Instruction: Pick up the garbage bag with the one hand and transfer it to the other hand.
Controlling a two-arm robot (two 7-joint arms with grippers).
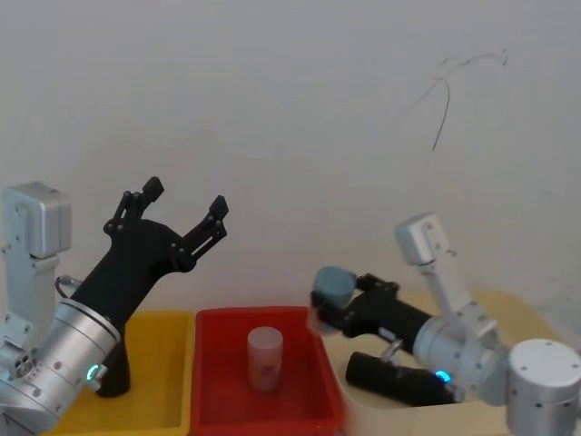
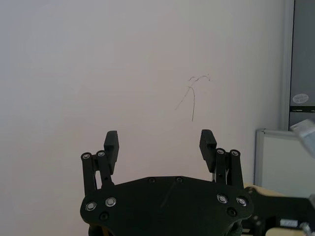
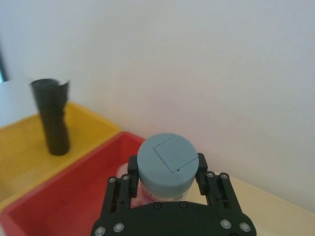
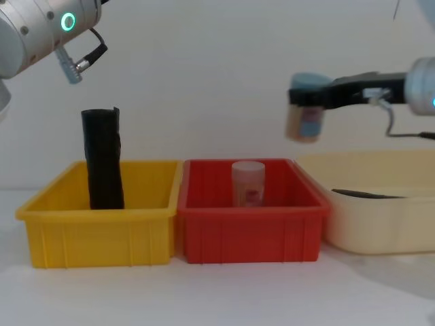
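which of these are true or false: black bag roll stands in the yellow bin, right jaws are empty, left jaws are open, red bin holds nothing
1. The tall black crinkled plastic garbage bag roll stands in the yellow plastic bin. True.
2. The right gripper is empty. False: it grips a blue-capped clear jar.
3. The left gripper has its jaws open, holding nothing. True.
4. The red plastic bin holds nothing. False: a pale capped jar stands inside.

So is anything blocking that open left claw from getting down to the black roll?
Nothing visible. The left gripper, fingers open, hangs above the garbage bag, which stands upright in the yellow bin. The right gripper, over the red bin, holds a blue-capped jar.
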